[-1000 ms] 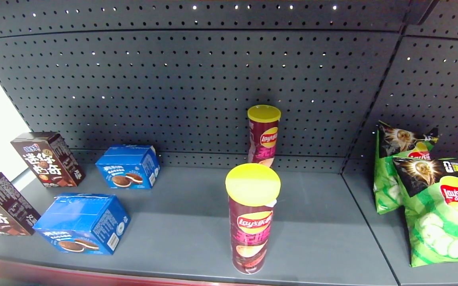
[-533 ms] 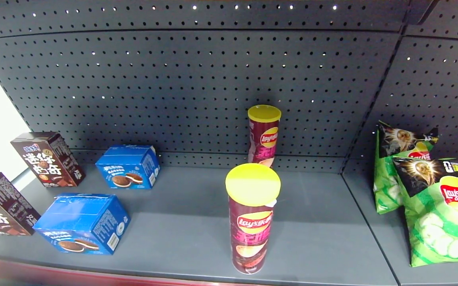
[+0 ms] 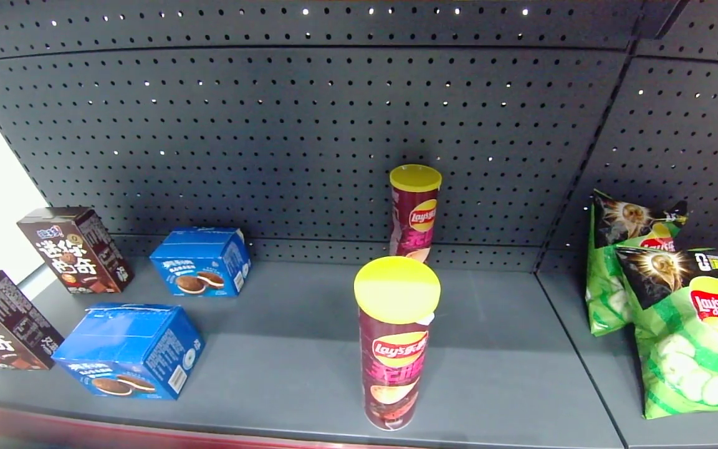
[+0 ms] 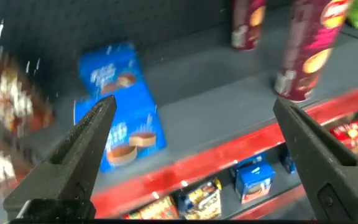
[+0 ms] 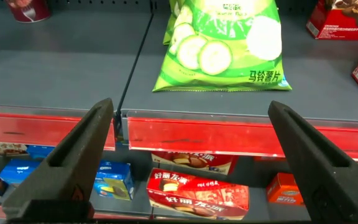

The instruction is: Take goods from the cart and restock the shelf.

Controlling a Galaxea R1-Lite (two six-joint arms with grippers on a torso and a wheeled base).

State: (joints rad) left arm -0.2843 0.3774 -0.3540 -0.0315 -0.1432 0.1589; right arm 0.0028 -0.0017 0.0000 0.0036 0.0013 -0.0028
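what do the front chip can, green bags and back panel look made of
The front chip can is likely a printed cardboard tube, glossy, under a smooth yellow plastic lid. The green bags look like shiny crinkled plastic film. The back panel is probably matte painted metal, punched with holes.

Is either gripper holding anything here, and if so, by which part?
Nothing is held: the left gripper and the right gripper are both open and empty, facing the shelf.

Maroon, yellow-lidded front can (image 3: 394, 362) and rear can (image 3: 414, 218) stand upright on the grey shelf (image 3: 284, 362).
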